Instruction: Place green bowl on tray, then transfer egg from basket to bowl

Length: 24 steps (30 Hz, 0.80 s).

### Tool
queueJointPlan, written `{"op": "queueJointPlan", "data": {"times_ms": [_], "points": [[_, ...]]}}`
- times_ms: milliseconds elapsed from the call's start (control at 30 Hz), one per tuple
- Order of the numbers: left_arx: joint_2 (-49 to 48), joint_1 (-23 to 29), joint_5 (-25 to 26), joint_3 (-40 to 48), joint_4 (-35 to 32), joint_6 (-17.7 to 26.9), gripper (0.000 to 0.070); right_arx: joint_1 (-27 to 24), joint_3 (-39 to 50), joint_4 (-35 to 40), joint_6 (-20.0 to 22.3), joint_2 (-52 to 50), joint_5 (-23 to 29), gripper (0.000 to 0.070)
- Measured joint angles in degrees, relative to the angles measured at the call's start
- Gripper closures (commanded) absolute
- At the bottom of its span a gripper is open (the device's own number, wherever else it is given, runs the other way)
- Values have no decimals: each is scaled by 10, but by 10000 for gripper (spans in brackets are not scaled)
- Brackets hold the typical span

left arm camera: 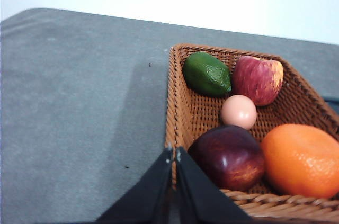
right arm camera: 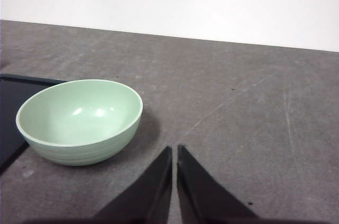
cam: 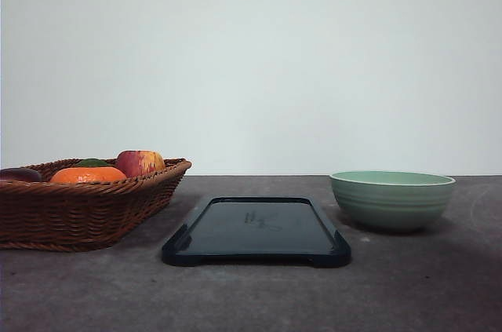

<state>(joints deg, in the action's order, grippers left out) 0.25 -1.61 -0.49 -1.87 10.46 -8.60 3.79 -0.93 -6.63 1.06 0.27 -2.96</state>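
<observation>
The green bowl stands upright and empty on the grey surface, on the robot's right side, just beside the tray's right edge but not on it. The tray lies flat and bare in the middle, between the bowl and the basket on the left. So the first step is not yet done, and the bowl has to travel leftward onto the tray.

In the right wrist view the right hand has its fingers pressed together, holding nothing, near the bowl and clear of its rim. That arm looks the nearer one for the lift.

The egg lies in the basket among the fruit, ahead of the left hand, which is likewise closed and empty at the basket's near rim.
</observation>
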Motion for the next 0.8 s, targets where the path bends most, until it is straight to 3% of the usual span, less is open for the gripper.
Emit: {"op": "queueJointPlan", "data": {"times_ms": [167, 433, 533, 667, 800], "points": [[0, 0, 0, 0, 0, -97, 700, 0, 0, 0, -47, 0, 0, 693], [0, 0, 1, 0, -48, -312, 700, 0, 0, 19, -247, 0, 0, 693], [0, 0, 1, 0, -99, -335, 700, 0, 0, 58, -281, 0, -1, 693], [0, 0, 1, -1, -181, -319, 700, 0, -1, 132, -295, 0, -17, 693], [4, 0, 1, -25, -149, -297, 700, 0, -32, 110, -299, 2, -18, 694]]}}
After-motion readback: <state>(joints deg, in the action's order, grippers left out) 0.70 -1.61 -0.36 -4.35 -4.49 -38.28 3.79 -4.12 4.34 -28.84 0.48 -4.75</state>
